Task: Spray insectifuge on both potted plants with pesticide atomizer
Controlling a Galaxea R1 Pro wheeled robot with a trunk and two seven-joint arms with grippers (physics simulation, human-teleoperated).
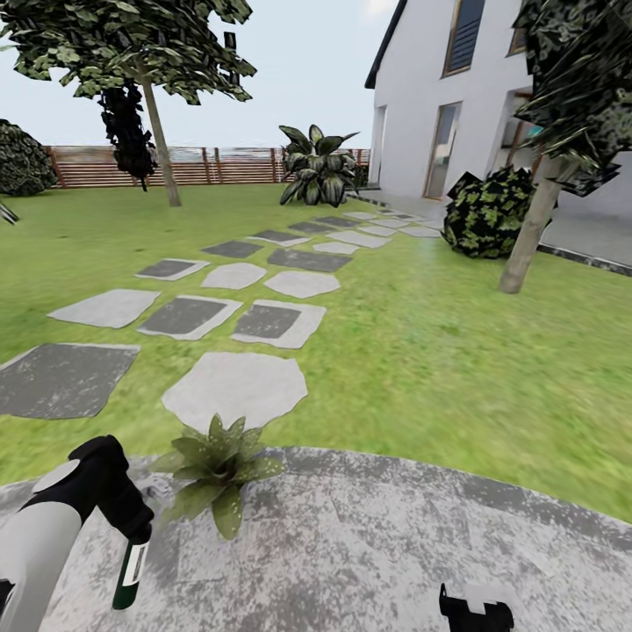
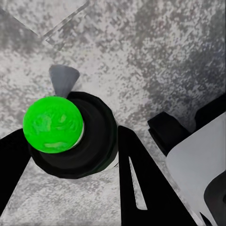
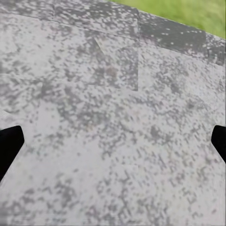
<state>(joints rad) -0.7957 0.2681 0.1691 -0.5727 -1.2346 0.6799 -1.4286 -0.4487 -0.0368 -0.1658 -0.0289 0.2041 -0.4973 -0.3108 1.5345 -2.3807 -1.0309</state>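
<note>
In the head view the left pincer [image 1: 132,527] grips the slim dark-green pesticide atomizer with a white label strip [image 1: 132,570], which hangs bottom-down from the black fingers over the grey mottled paving [image 1: 395,544], near the low potted plant, a rosette of broad pointed green leaves [image 1: 215,465] sitting at the paving's edge beside the green lawn [image 1: 439,351]. In the left wrist view the bottle's bright green round end [image 2: 52,124] faces the camera, set in a dark collar between the two black fingers [image 2: 141,183], which close on its sides. The right pincer [image 1: 475,610] shows low in the head view; in the right wrist view its black fingertips [image 3: 9,143] sit far apart, spread open above bare paving. Pale and dark stepping stones [image 1: 237,386] cross the lawn toward a brown slatted wooden fence [image 1: 202,165] and a white house [image 1: 439,96].
</note>
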